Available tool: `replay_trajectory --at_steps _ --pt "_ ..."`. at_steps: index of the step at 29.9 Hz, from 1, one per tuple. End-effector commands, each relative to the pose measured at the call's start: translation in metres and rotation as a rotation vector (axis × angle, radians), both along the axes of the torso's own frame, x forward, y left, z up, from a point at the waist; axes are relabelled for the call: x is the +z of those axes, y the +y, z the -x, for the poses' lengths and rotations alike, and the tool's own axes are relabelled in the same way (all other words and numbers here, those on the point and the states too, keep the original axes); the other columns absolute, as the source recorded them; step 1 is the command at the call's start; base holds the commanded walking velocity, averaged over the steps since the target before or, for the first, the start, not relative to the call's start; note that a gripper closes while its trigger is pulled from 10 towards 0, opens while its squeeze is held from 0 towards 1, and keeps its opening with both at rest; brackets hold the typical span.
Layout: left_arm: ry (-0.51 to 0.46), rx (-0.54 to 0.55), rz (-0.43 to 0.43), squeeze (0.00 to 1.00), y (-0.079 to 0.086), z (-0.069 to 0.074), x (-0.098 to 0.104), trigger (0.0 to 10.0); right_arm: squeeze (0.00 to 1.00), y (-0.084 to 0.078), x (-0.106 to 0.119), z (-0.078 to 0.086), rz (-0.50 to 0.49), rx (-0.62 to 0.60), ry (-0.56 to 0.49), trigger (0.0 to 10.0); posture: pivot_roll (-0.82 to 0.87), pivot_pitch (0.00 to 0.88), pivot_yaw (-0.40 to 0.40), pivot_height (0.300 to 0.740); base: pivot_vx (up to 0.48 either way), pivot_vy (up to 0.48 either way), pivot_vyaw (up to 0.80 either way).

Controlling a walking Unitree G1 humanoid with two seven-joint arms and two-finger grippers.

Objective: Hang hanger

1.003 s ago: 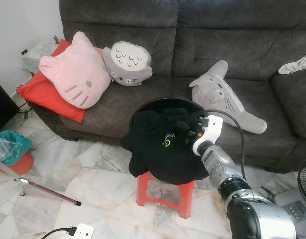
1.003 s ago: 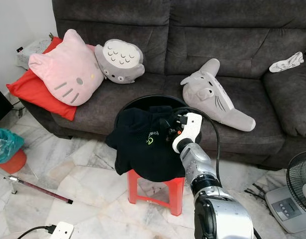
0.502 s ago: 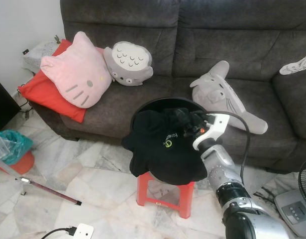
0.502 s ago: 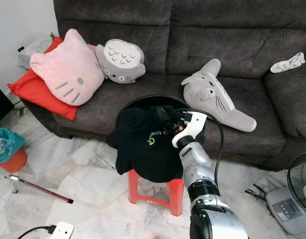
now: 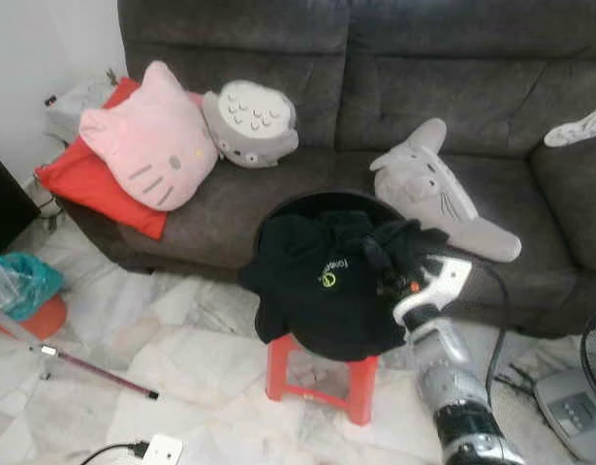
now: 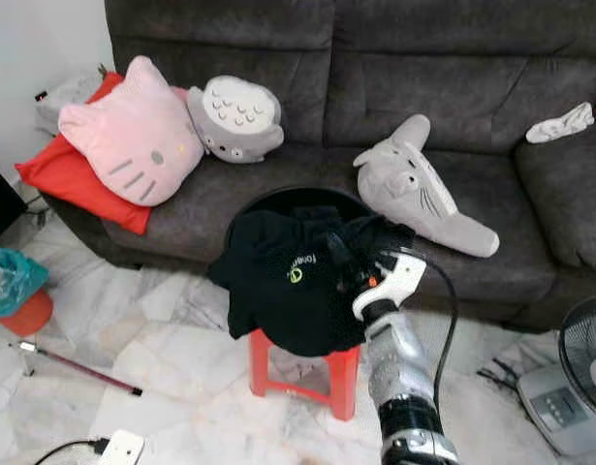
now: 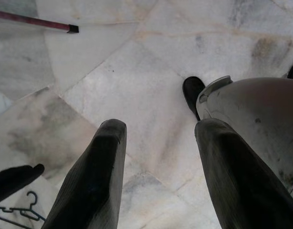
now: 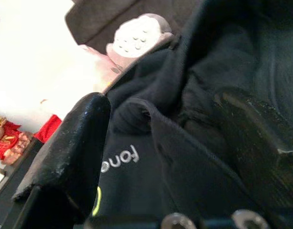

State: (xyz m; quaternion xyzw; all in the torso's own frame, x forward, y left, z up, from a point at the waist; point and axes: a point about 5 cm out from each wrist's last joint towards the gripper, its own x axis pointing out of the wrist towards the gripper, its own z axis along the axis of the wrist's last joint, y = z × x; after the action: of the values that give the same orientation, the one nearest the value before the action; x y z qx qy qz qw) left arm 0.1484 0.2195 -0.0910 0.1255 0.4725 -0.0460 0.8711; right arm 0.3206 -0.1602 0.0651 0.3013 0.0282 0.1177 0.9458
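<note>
The right gripper [image 6: 348,263] is at the black garment [image 5: 322,281] that lies heaped on the red stool [image 5: 322,373], in front of the dark sofa [image 5: 453,87]. In the right wrist view its two fingers [image 8: 70,143] stand well apart, and a thick fold of the dark cloth lies between them (whether they already press on it, I cannot tell). Beyond the fingers, on the sofa seat, sit a grey round plush [image 5: 249,121] and a pink cat cushion [image 5: 147,145].

The left gripper [image 7: 158,176] hangs idle over the marble floor [image 7: 136,71], its fingers spread and empty. Just beside it, low at the floor, a thin wire hanger [image 7: 15,210] is visible in part.

The hanger looks light and stiff, and probably slippery on the tiles. I judge that the hook or the neck below it is the best place to hold. The garment is soft and floppy, so it will sag and slide; the collar seems the firmest part to take.
</note>
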Motion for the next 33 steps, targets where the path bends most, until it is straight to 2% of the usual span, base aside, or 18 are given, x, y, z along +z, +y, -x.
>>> replay_trajectory --at_steps 1,4,9,11,12,15,16,18,19,20,22,26,33 --pt "0.021 -0.005 -0.010 0.00 0.004 0.006 -0.001 10.0 0.00 -0.001 0.004 -0.001 -0.007 -0.007 -0.013 10.0 -0.05 0.029 0.052 0.740 0.000 0.000 0.00" --pt "0.020 -0.006 -0.012 0.00 0.004 0.006 -0.001 10.0 0.00 -0.005 0.007 0.001 -0.042 -0.025 -0.036 10.0 -0.05 0.027 0.053 0.740 0.000 0.000 0.00" --pt "0.019 -0.008 -0.013 0.00 0.005 0.005 -0.001 10.0 0.00 -0.010 0.026 0.017 -0.171 -0.004 -0.177 10.0 -0.05 0.026 0.052 0.740 0.000 0.000 0.00" --pt "0.019 -0.007 -0.013 0.00 0.005 0.005 -0.001 10.0 0.00 -0.023 0.024 0.025 -0.263 -0.084 -0.182 10.0 -0.05 0.025 0.051 0.740 0.000 0.000 0.00" --pt "0.019 -0.007 -0.013 0.00 0.005 0.005 -0.001 10.0 0.00 -0.023 0.024 0.025 -0.263 -0.084 -0.182 10.0 -0.05 0.025 0.051 0.740 0.000 0.000 0.00" --pt "0.019 -0.009 -0.015 0.00 0.005 0.005 -0.001 10.0 0.00 -0.042 0.017 0.036 -0.383 -0.207 -0.166 10.0 -0.06 0.027 0.055 0.740 0.000 0.000 0.00" --pt "0.019 -0.011 -0.016 0.00 0.005 0.005 -0.001 10.0 0.00 -0.044 0.013 0.038 -0.396 -0.218 -0.149 10.0 -0.06 0.026 0.057 0.740 0.000 0.000 0.00" --pt "0.019 -0.013 -0.016 0.00 0.005 0.004 -0.001 10.0 0.00 -0.044 0.010 0.040 -0.391 -0.213 -0.129 10.0 -0.06 0.026 0.058 0.740 0.000 0.000 0.00" --pt "0.017 -0.017 -0.018 0.00 0.005 0.004 -0.001 10.0 0.00 -0.037 0.007 0.041 -0.351 -0.170 -0.118 10.0 -0.06 0.026 0.058 0.740 0.000 0.000 0.00" --pt "0.017 -0.017 -0.018 0.00 0.005 0.004 -0.001 10.0 0.00 -0.037 0.007 0.041 -0.351 -0.170 -0.118 10.0 -0.06 0.026 0.058 0.740 0.000 0.000 0.00" --pt "0.014 -0.022 -0.024 0.00 0.005 0.004 0.000 10.0 0.00 -0.025 0.008 0.041 -0.318 -0.112 -0.112 10.0 -0.06 0.025 0.057 0.740 0.000 0.000 0.00" --pt "0.008 -0.028 -0.042 0.00 0.006 0.003 0.000 10.0 0.00 -0.019 0.006 0.040 -0.356 -0.104 -0.098 10.0 -0.05 0.025 0.053 0.740 0.000 0.000 0.00" --pt "0.006 -0.028 -0.047 0.00 0.006 0.003 0.000 10.0 0.00 -0.014 0.006 0.040 -0.371 -0.087 -0.095 10.0 -0.05 0.029 0.051 0.740 0.000 -0.408 0.00"
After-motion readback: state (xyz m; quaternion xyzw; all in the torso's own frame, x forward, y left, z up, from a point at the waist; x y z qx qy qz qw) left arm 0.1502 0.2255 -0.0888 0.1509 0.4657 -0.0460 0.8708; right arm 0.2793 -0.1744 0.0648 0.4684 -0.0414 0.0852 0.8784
